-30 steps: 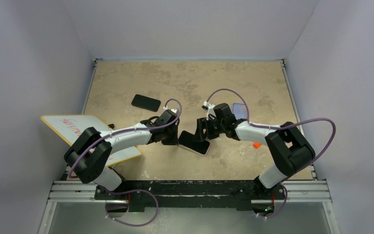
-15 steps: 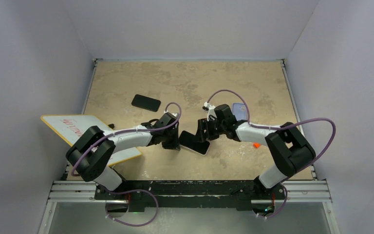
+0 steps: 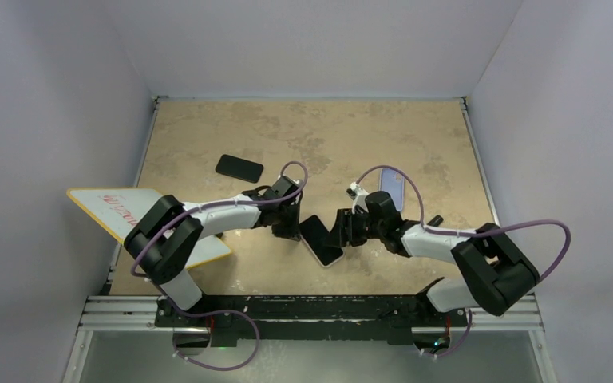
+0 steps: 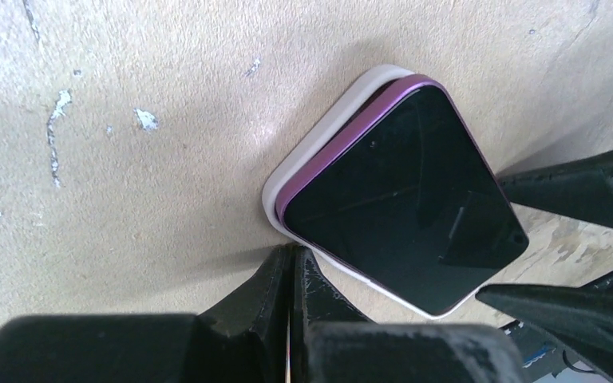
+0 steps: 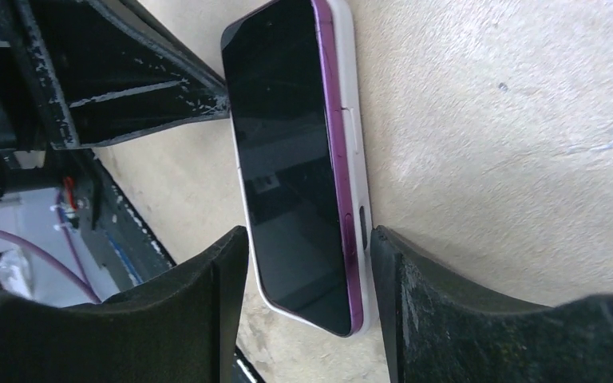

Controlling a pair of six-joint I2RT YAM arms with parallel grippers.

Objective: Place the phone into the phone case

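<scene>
One purple phone [image 4: 403, 199] sits half-seated in its white case [image 4: 319, 150], left claw [image 4: 291, 257] closed, right claw [image 5: 307, 237] open astride.

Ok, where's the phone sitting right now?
Top view: table centre, near edge. The phone lies on the white case, between the left end effector and the right end effector.

The top external camera sits high above and behind my bases, at 6 o'clock in its frame, and looks down from afar on the whole table [image 3: 415, 136]. Each wrist camera looks from close range along its own fingers, my left pincer [image 4: 291, 254] and right pincer [image 5: 310, 239] both entering at 6 o'clock. All three views share the phone [image 3: 319, 238] in its case [image 4: 287, 171]; each wrist view also catches the opposite fingers, at 4 and 10 o'clock respectively.
</scene>
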